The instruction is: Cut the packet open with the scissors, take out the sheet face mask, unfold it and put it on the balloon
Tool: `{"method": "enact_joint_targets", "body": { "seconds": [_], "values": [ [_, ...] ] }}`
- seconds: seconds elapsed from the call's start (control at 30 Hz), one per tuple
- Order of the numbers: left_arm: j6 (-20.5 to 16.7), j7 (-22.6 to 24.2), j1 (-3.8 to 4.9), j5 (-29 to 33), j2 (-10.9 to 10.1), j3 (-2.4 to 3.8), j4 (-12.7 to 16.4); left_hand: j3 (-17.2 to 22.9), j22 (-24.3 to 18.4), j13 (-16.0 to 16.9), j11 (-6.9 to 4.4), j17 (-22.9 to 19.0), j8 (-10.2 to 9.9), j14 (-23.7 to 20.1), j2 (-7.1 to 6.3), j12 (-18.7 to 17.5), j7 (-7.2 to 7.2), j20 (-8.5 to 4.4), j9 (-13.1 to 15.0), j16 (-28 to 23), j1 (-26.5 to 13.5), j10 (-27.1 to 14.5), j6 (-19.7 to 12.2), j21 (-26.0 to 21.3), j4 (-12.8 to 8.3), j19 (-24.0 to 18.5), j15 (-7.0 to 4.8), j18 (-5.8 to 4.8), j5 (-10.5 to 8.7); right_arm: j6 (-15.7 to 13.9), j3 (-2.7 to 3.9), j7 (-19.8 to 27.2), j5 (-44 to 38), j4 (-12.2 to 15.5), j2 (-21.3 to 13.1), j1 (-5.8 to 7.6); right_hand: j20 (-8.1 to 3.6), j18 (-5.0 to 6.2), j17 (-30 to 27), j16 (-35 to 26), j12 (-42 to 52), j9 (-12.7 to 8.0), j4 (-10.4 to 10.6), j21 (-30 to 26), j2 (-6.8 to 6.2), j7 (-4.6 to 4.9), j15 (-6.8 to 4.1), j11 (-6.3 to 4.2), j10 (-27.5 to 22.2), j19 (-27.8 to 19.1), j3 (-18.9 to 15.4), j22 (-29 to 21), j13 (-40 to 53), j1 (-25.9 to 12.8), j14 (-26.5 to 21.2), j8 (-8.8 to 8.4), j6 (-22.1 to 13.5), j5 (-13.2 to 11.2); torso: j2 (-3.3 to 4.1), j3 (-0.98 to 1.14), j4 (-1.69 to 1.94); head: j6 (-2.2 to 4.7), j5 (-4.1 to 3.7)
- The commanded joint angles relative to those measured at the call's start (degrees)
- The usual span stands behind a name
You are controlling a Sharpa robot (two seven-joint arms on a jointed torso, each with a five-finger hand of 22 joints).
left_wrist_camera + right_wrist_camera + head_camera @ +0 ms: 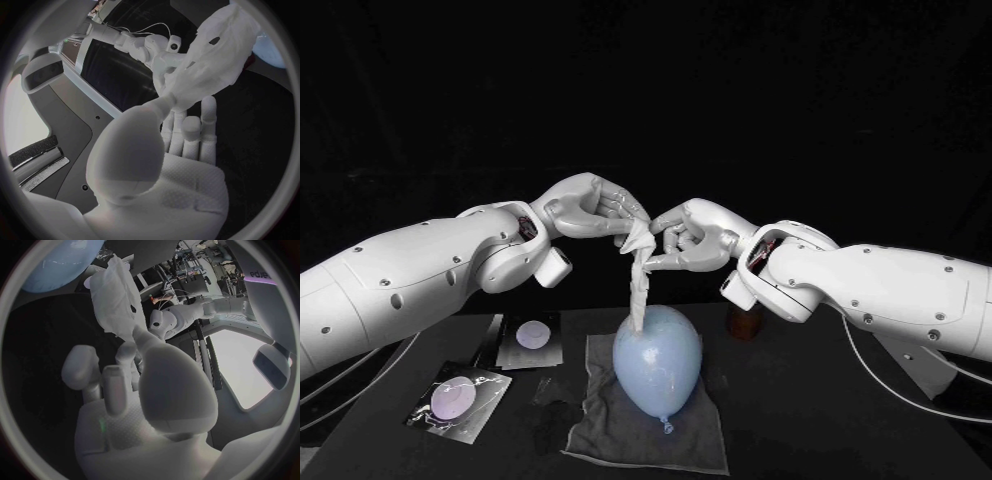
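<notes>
A pale blue balloon (658,365) lies on a grey cloth (610,440) in the middle of the table. Above it my left hand (596,208) and right hand (692,235) meet, and the left pinches the top of the white sheet face mask (639,275), while the right is still part open at it. The mask hangs as a narrow, still folded strip, and its lower end reaches the balloon's far end. From the left wrist the mask (215,55) is bunched at the fingertips of the left hand (181,150). From the right wrist the mask (115,295) hangs beyond the right hand (144,390), with the balloon (59,262) behind it.
Two dark packet pieces lie left of the cloth, one further back (531,340) and one nearer the front (459,400). A small brownish object (744,322) stands under my right forearm, right of the balloon. The table (805,420) is black.
</notes>
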Motion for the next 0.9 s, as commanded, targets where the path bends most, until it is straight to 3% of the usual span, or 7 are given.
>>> {"method": "enact_joint_targets", "body": {
  "seconds": [0.03, 0.2, 0.27, 0.37, 0.5, 0.6, 0.9],
  "values": [
    [-0.58, 0.02, 0.16, 0.44, 0.12, 0.08, 0.18, -0.35, 0.09, 0.14, 0.00, 0.53, 0.23, 0.81, 0.18, 0.33, -0.05, -0.01, 3.02, 0.32, -0.22, 0.32, 0.21, 0.09, -0.01, -0.27, -0.08, 1.19, 0.28, -3.58, 0.03, 0.86, 2.72, 0.06, 0.23, -0.02, 0.05, -1.40, 9.91, 1.12, 6.52, -0.11, 0.53, 3.17, 0.52, 0.12, -0.11, 0.30, 3.47, 1.44, -1.15, 9.00, 5.94, 0.24, 4.77, -0.35, 0.56, -0.01, -0.02, 0.00, 0.00, 0.02, 0.00],
    [-0.82, -0.11, 0.20, 0.38, 0.23, 0.08, 0.41, -0.56, 0.12, 0.37, -0.08, 0.93, 0.27, 1.14, 0.21, 0.66, -0.12, 0.01, 3.13, 0.51, -0.22, 0.41, 0.22, 0.15, 0.05, -0.24, -0.14, 1.21, 0.28, -5.73, 0.03, 0.63, 3.51, 0.02, 0.62, -0.05, 0.26, -1.96, 12.50, 2.15, 16.03, -0.06, 1.11, 6.73, 1.38, 0.34, 0.23, 0.77, 9.09, 2.93, -2.61, 9.73, 15.06, 1.30, 5.62, 0.25, 2.09, -0.02, 0.00, -0.02, 0.02, 0.00, -0.04],
    [-0.93, -0.15, 0.21, 0.37, 0.29, 0.08, 0.49, -0.61, 0.12, 0.43, -0.10, 1.08, 0.28, 1.26, 0.22, 0.75, -0.14, 0.02, 3.16, 0.56, -0.22, 0.42, 0.21, 0.16, 0.07, -0.23, -0.16, 1.21, 0.28, -6.33, 0.03, 0.51, 3.62, 0.14, 0.73, -0.07, 0.26, -2.12, 13.20, 2.41, 19.33, 0.27, 1.14, 7.90, 2.14, 0.18, 0.17, 0.67, 11.17, 3.37, -2.78, 9.97, 18.36, 2.13, 5.82, 1.41, 4.23, -0.01, 0.00, -0.02, -0.01, 0.02, 0.03],
    [-1.18, -0.21, 0.22, 0.36, 0.33, 0.08, 0.48, -0.66, 0.13, 0.49, -0.12, 1.20, 0.28, 1.36, 0.23, 0.83, -0.15, 0.02, 3.18, 0.61, -0.22, 0.42, 0.20, 0.17, 0.09, -0.22, -0.18, 1.21, 0.28, -6.90, 0.03, 0.35, 3.66, 0.39, 0.72, -0.10, -0.03, -2.23, 13.86, 2.66, 21.26, 1.00, 0.94, 8.90, 3.57, -0.80, -0.38, -0.09, 12.28, 3.74, -2.43, 10.18, 20.35, 3.46, 6.00, 3.68, 7.82, -0.01, 0.01, -0.03, -0.01, 0.00, 0.01],
    [-1.56, -0.28, 0.22, 0.35, 0.29, 0.08, 0.25, -0.71, 0.13, 0.57, -0.13, 1.46, 0.29, 1.56, 0.26, 0.94, -0.16, 0.03, 3.21, 0.68, -0.21, 0.42, 0.18, 0.19, 0.11, -0.21, -0.20, 1.22, 0.28, -7.50, 0.03, 0.13, 3.80, 0.55, 0.52, -0.12, -0.42, -2.33, 14.41, 2.86, 22.77, 1.58, 0.68, 9.58, 4.69, -1.59, -0.88, -0.72, 13.29, 3.97, -2.11, 10.32, 21.95, 4.42, 6.14, 5.38, 9.98, 0.00, 0.00, -0.04, -0.02, 0.01, 0.01],
    [-1.89, -0.33, 0.23, 0.35, 0.19, 0.07, 0.05, -0.76, 0.14, 0.66, -0.15, 1.81, 0.29, 1.83, 0.29, 1.05, -0.18, 0.03, 3.25, 0.77, -0.19, 0.40, 0.16, 0.22, 0.14, -0.18, -0.22, 1.23, 0.28, -7.62, 0.03, -0.08, 4.08, 0.54, 0.33, -0.12, -1.11, -2.46, 14.60, 2.93, 24.80, 2.68, 0.03, 10.53, 5.84, -3.16, -1.83, -1.96, 14.85, 4.28, -1.54, 10.53, 24.13, 5.71, 6.19, 8.10, 13.02, 0.02, 0.00, -0.02, 0.00, 0.02, -0.01],
    [-3.12, -0.54, 0.24, 0.36, -0.03, 0.06, -0.83, -0.91, 0.18, 0.93, -0.17, 2.57, 0.31, 2.48, 0.38, 1.40, -0.22, 0.02, 3.37, 1.03, -0.11, 0.26, 0.10, 0.34, 0.21, -0.03, -0.27, 1.26, 0.28, -8.07, 0.03, -1.01, 3.78, 0.63, -0.30, -0.14, -2.07, -2.84, 14.87, 3.03, 27.17, 3.70, 0.34, 12.57, 5.64, -4.03, -2.71, -2.84, 16.81, 4.95, -1.41, 10.99, 26.79, 5.46, 6.25, 10.26, 13.20, 0.02, 0.00, -0.02, -0.03, -0.01, -0.01]
  ]
}}
